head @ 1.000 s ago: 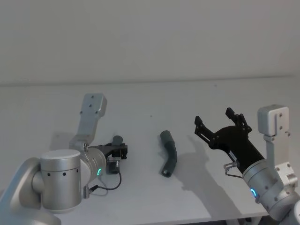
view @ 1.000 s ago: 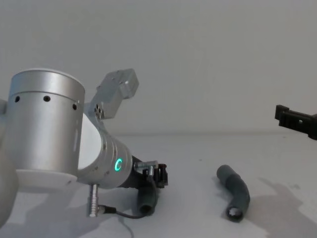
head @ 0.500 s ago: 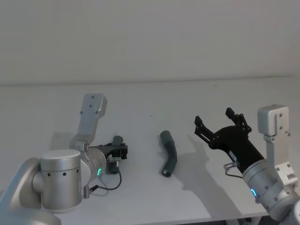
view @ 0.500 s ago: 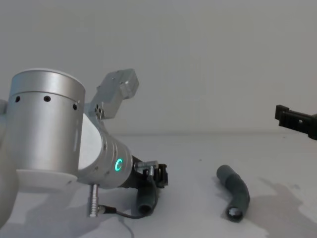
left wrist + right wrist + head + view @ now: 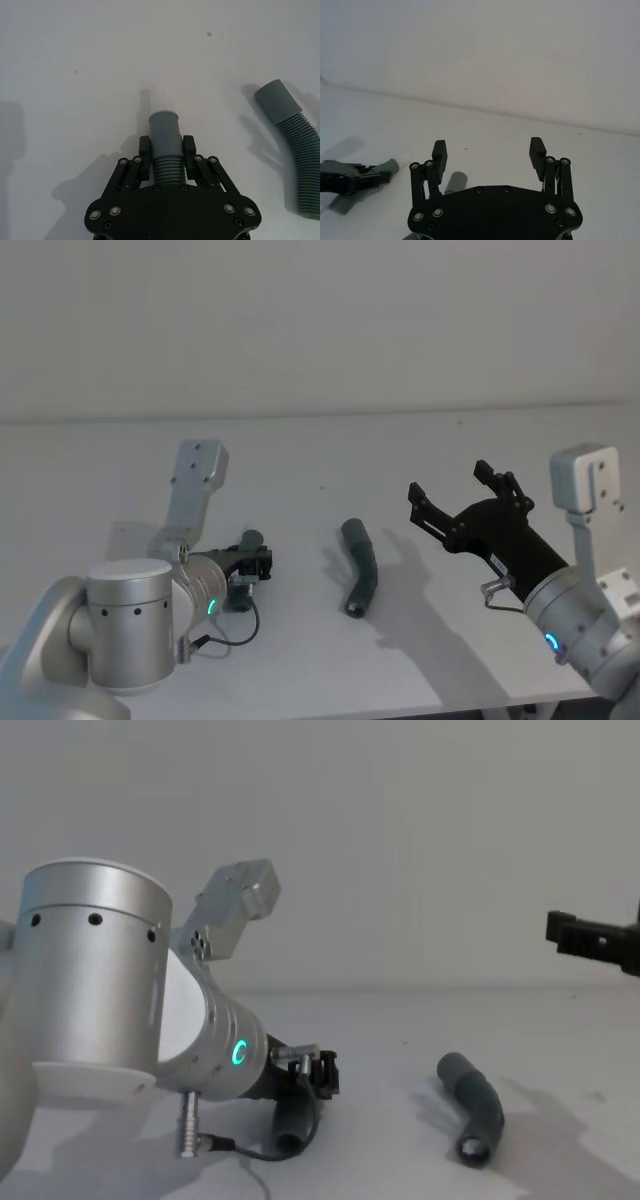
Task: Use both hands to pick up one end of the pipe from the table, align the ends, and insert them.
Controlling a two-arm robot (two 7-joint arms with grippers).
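One dark-grey corrugated pipe piece (image 5: 165, 135) lies low over the table (image 5: 320, 455) at the left, and my left gripper (image 5: 166, 152) is shut on its ribbed part just behind the smooth cuff. The head view has this gripper (image 5: 256, 562) at the table's left, cuff (image 5: 251, 538) pointing away from me. The other pipe piece (image 5: 362, 565) lies loose and bent at mid-table, its hollow end (image 5: 472, 1150) facing me. My right gripper (image 5: 448, 481) hovers open above the table, right of that piece, with nothing between its fingers (image 5: 439, 148).
A thin black cable with a metal plug (image 5: 190, 1135) loops from the left arm back up to its gripper. The grey wall (image 5: 320, 320) rises behind the table's far edge.
My right gripper has shifted a little left and up, toward the loose pipe piece, still open. The left gripper and both pipe pieces have stayed put.
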